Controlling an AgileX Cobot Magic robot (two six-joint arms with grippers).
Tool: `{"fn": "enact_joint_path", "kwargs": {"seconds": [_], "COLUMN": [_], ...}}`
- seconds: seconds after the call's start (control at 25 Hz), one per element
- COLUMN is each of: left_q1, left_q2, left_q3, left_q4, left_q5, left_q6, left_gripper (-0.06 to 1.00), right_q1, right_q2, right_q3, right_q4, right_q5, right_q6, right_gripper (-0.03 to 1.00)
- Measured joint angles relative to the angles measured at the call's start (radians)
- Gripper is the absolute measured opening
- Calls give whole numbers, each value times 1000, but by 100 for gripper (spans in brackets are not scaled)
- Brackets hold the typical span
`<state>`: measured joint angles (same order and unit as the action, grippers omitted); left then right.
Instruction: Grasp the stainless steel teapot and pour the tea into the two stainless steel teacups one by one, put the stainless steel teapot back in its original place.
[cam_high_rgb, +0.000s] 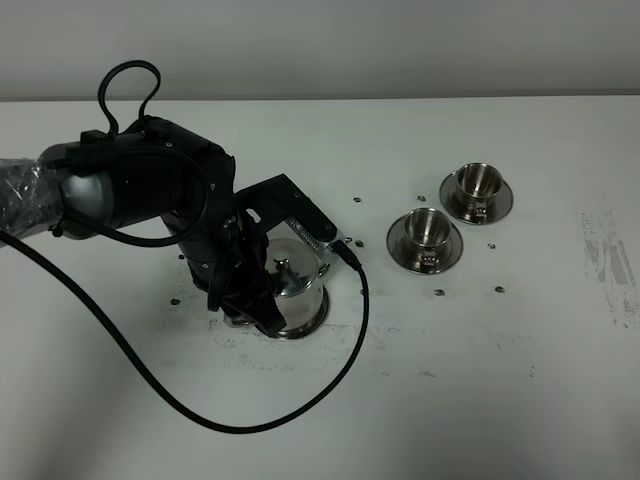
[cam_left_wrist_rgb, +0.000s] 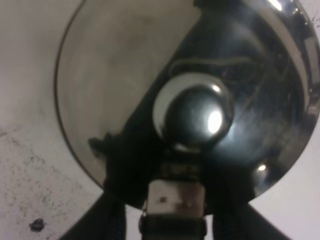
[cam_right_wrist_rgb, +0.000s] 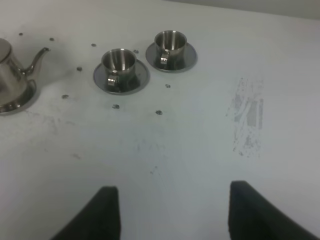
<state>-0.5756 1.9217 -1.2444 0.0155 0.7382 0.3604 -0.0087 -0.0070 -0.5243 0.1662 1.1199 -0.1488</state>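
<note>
Take the stainless steel teapot (cam_high_rgb: 298, 290), standing on its disc (cam_high_rgb: 312, 323) well apart from the teacups (cam_high_rgb: 426, 232), by the loop handle: rigid, slick, likely heavy. Cannot tell whether left pincer (cam_left_wrist_rgb: 172, 195) grips; sees right pincer (cam_right_wrist_rgb: 174, 190) spread.

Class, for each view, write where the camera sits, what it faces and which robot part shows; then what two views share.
Exterior high: mounted above the table, looking down; shows the left arm over the stainless steel teapot.
Left wrist: on the left arm, close above the teapot's lid knob; shows the left gripper.
Right wrist: well above the table, looking across at the nearer teacup and farther teacup; shows the open right gripper.
Shared: exterior high and right wrist both show teapot and both teacups.
</note>
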Motion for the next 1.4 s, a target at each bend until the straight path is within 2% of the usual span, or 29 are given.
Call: {"fn": "enact_joint_path", "kwargs": {"seconds": [0.16,0.68,1.0,1.16,1.28,1.4], "left_q1": [0,0,0,0,0,0], "left_q2": [11,-20,-135,-108,-45,50], "left_q3": [-1,1,-8,-115,-262,-431], "left_q4": [-9,-8,-7,-1,18,22], "left_q5": [-16,-41,23,90,147,214], "left_q6": [0,-2,29,80,120,205], "left_gripper": [18,18,18,18,18,18], "right_q1": [0,0,0,0,0,0], "right_q2": [0,0,0,0,0,0], "right_q3": [0,0,0,0,0,0], "right_q4": [0,0,0,0,0,0], "right_q5": [0,0,0,0,0,0], "right_q6": [0,0,0,0,0,0], "right_gripper": [47,47,47,47,47,47]}}
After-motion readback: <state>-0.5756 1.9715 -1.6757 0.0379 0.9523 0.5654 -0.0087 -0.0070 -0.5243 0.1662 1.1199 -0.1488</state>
